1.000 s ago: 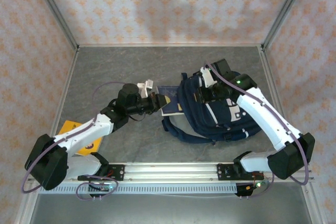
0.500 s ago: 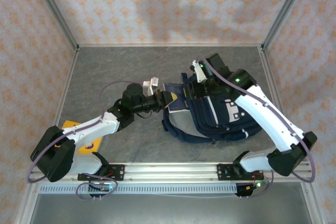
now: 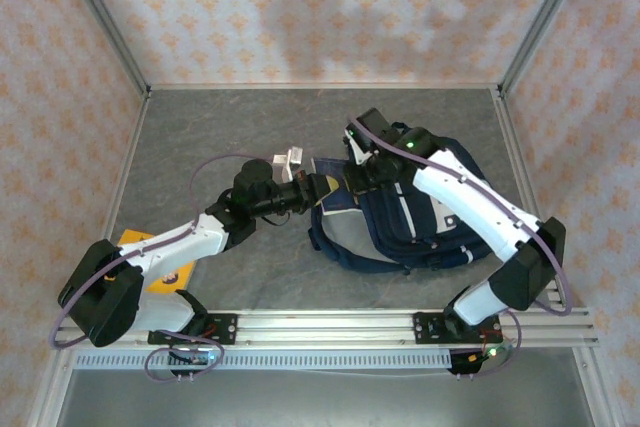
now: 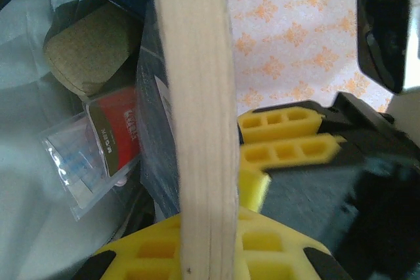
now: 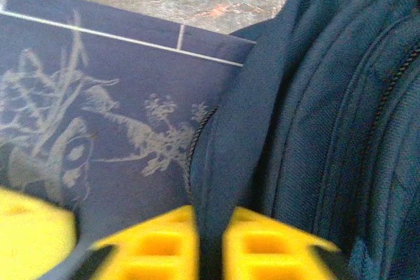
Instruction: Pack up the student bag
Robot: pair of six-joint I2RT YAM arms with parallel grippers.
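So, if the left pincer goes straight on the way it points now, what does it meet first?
Probably the open mouth of the student bag; the book in the left pincer leads in. The right pincer, pinching the bag's edge, sits close beside that line; depth is unclear.

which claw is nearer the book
Left. The left claw is shut on the book at the student bag opening. The right claw sits just beside the book, pinching the student bag's fabric edge.

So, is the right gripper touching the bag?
Touching. In the right wrist view the right gripper pinches an edge of the bag between its jaws.
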